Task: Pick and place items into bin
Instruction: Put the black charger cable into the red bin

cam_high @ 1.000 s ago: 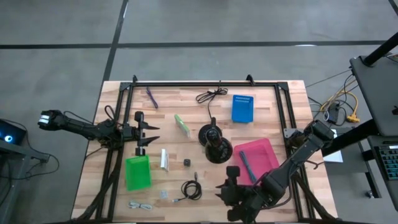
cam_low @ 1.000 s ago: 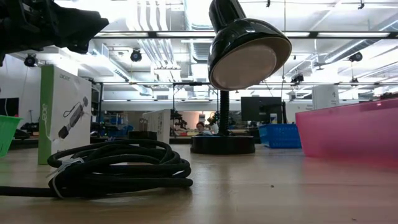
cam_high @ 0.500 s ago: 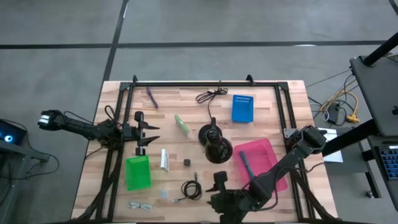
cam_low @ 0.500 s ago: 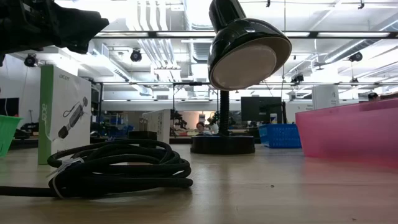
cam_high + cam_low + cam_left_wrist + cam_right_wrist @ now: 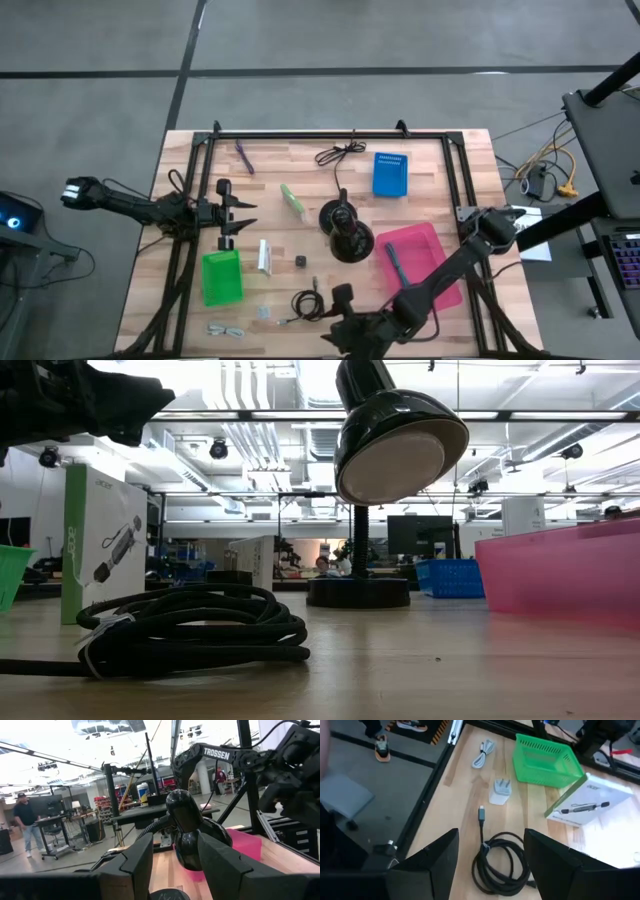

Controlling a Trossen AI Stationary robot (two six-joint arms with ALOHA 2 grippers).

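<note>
- I see my right gripper (image 5: 335, 318) at the near edge of the table, reaching toward the coiled black cable (image 5: 309, 305); in its wrist view the two fingers (image 5: 432, 857) stand well apart, holding nothing, with the cable (image 5: 502, 862) on the wood between them
- Beyond the cable lie a small white charger plug (image 5: 500, 790), a grey bundled cord (image 5: 483, 754), a green basket (image 5: 548, 756) and a white and green box (image 5: 592, 802)
- My left gripper (image 5: 240, 212) waits at the table's left side, beside the green basket (image 5: 221, 277); its fingers (image 5: 137, 862) are parted with nothing between them, facing the black desk lamp (image 5: 192, 832)
- A pink bin (image 5: 425, 258) sits on the right with a dark pen (image 5: 391, 264) inside; a blue basket (image 5: 390, 173) stands farther back
- A purple pen (image 5: 243, 156), a thin black cable (image 5: 338, 153), a green packet (image 5: 294, 199) and a tiny black cube (image 5: 299, 260) rest on the table, well apart
</note>
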